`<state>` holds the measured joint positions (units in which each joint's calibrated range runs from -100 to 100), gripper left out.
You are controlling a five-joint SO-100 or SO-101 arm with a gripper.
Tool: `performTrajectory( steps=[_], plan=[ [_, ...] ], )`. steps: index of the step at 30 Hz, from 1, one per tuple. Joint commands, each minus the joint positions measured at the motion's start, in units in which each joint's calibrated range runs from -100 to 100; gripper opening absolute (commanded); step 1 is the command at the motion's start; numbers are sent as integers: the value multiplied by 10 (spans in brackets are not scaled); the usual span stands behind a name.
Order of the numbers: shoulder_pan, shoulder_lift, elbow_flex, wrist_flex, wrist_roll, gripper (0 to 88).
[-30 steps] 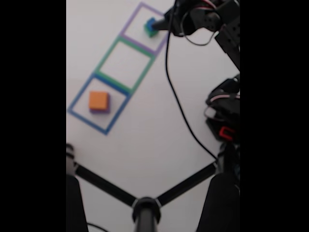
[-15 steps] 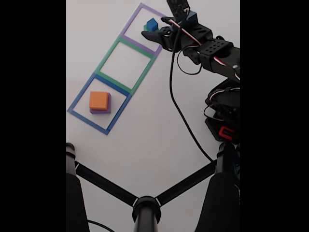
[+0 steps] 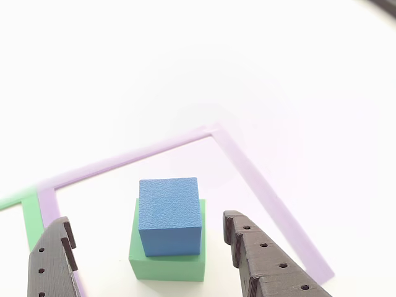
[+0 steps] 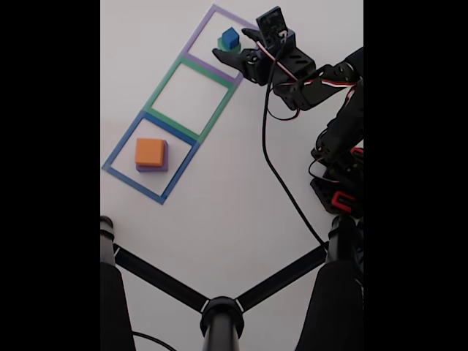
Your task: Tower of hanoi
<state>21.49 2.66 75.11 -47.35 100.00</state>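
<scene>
Taking the purple outline (image 4: 217,45) on the desk (image 4: 234,205) as the landmark and reading the fixed view from the left: well away from it, past the green outline (image 4: 191,99), the orange block (image 4: 150,152) sits on the purple block (image 4: 162,165) inside the blue outline (image 4: 148,156). Within the purple outline the blue block (image 4: 230,36) rests on the green block (image 4: 224,45), slightly skewed. Just right of that outline's edge hovers the claw (image 4: 235,45), spread wide and holding nothing. In the other view the blue block (image 3: 169,215) lies straight ahead between the two fingers (image 3: 260,260), apart from both. A short advance and descent would likely bracket it; nothing blocks the way, though the green block (image 3: 167,263) beneath could be nudged.
</scene>
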Motion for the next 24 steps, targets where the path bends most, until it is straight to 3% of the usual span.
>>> performTrajectory(
  steps=[1,17,24],
  plan=[
    [1,21,-27,-47,0,267],
    [-6,70,-61,-66,0,238],
    [-16,70,-58,-66,0,176]
  ],
)
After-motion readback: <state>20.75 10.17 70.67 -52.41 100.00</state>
